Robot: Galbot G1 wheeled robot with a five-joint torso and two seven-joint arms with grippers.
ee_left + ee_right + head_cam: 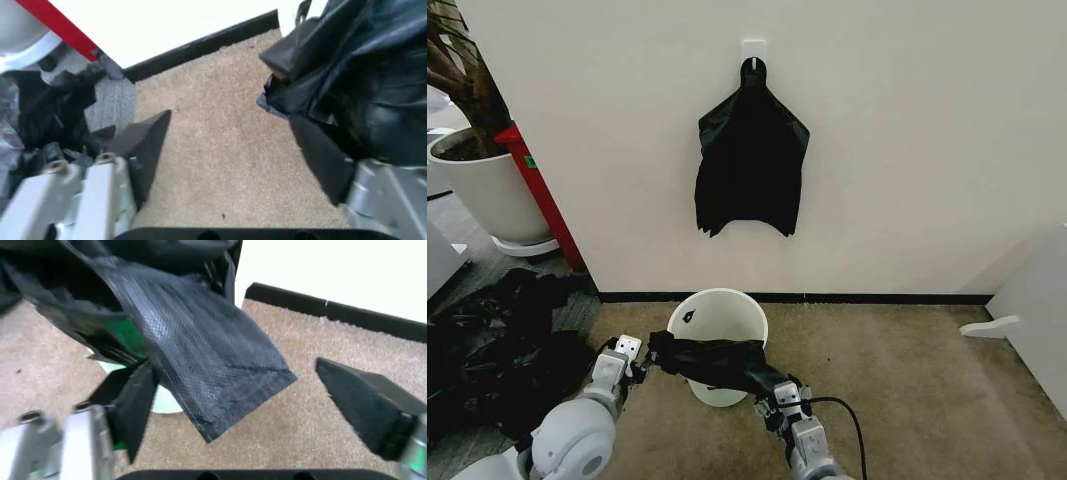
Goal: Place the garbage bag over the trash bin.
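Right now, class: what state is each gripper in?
Left gripper: open, garbage bag draped against one finger.
Right gripper: open, garbage bag draped over one finger.

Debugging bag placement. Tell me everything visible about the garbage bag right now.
The garbage bag is thin, glossy black plastic, wrinkled, stretched sideways between the left gripper and the right gripper in front of the trash bin. It drapes across the near part of the bin's mouth, over the rim; the rest is uncovered. In the wrist views both grippers' fingers stand apart, the bag draped against one finger of each and a textured, seamed flap hanging loose.
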